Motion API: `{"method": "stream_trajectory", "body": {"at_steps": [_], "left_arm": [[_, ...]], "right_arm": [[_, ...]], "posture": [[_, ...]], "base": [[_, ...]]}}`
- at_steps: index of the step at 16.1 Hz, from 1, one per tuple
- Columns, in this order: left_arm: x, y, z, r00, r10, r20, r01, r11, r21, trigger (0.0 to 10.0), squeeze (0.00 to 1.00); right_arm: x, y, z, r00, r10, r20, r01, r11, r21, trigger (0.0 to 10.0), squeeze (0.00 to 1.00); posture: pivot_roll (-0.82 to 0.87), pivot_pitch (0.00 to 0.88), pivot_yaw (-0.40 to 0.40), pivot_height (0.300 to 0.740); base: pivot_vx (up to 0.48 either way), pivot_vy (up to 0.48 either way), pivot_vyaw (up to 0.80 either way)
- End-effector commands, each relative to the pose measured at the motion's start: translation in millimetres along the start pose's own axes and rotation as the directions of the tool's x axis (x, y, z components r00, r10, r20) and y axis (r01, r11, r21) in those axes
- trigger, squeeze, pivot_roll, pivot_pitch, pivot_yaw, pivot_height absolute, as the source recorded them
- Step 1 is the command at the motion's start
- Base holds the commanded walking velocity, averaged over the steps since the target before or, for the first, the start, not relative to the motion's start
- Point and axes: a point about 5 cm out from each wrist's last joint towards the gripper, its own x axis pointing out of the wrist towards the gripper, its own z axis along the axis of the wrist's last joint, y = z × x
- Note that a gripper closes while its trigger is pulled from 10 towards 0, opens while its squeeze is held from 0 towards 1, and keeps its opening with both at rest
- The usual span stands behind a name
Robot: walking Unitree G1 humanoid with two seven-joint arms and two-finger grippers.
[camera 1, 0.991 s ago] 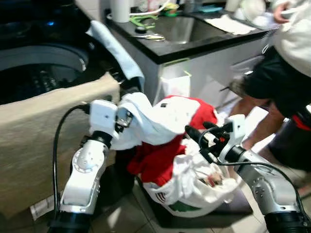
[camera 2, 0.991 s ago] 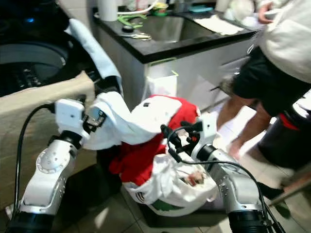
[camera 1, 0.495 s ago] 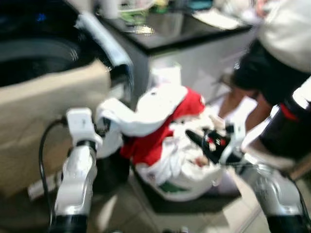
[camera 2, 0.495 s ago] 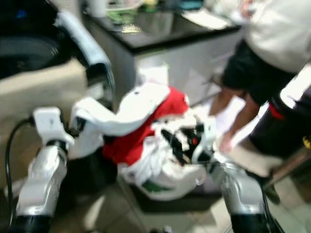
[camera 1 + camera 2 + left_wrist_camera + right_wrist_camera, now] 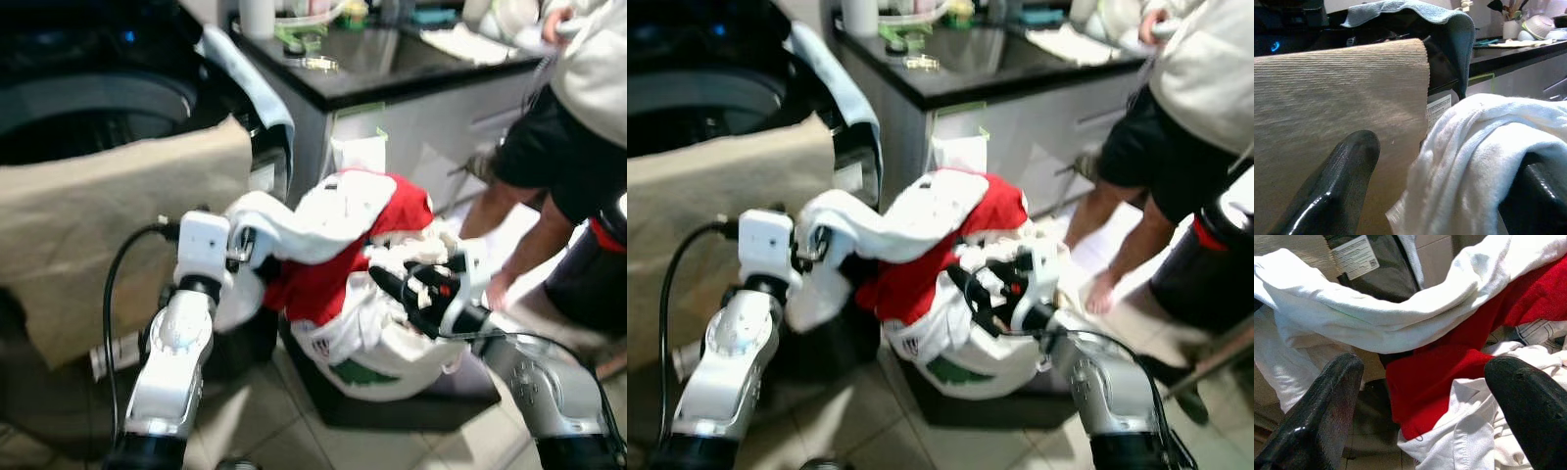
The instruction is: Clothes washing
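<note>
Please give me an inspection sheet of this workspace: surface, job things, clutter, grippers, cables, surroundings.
Surface: tiled floor.
Job's things: laundry basket heaped with a red garment and white clothes; white towel; washing machine, lid open, brown cardboard over its front.
Clutter: items on the black counter, too blurred to name.
Grippers: left gripper open, the white towel draped over one finger; right gripper open over the clothes.
Cables: black cable along left arm.
Surroundings: person at the counter.

You have a pale tiled floor (image 5: 294,431) carrying a dark box (image 5: 392,406), on which sits a white laundry basket (image 5: 392,357) heaped with clothes. The black countertop (image 5: 392,73) beyond holds a white roll (image 5: 257,17), scissors (image 5: 318,64) and a cloth (image 5: 470,44). A person's bare foot (image 5: 1100,292) stands on the tiles beside the basket.
</note>
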Motion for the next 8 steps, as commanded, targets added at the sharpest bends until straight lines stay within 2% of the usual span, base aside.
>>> {"method": "stream_trajectory", "body": {"at_steps": [1, 8], "left_arm": [[1.9, -3.9, 11.1, 0.998, -0.023, 0.061, 0.023, 1.000, -0.004, 0.0, 0.00], [-0.2, -7.3, 14.6, 0.996, -0.034, 0.087, 0.033, 0.999, 0.016, 0.0, 0.00]], "right_arm": [[-3.3, -3.5, 0.8, 1.000, -0.021, 0.000, 0.021, 1.000, -0.015, 10.0, 0.00], [-1.1, -5.0, -1.3, 1.000, -0.028, -0.010, 0.027, 0.999, -0.025, 10.0, 0.00]], "posture": [[0.09, 0.000, -0.070, 0.740], [0.10, 0.000, -0.073, 0.740]], "base": [[0.000, 0.000, 0.00], [0.000, 0.000, 0.00]]}}
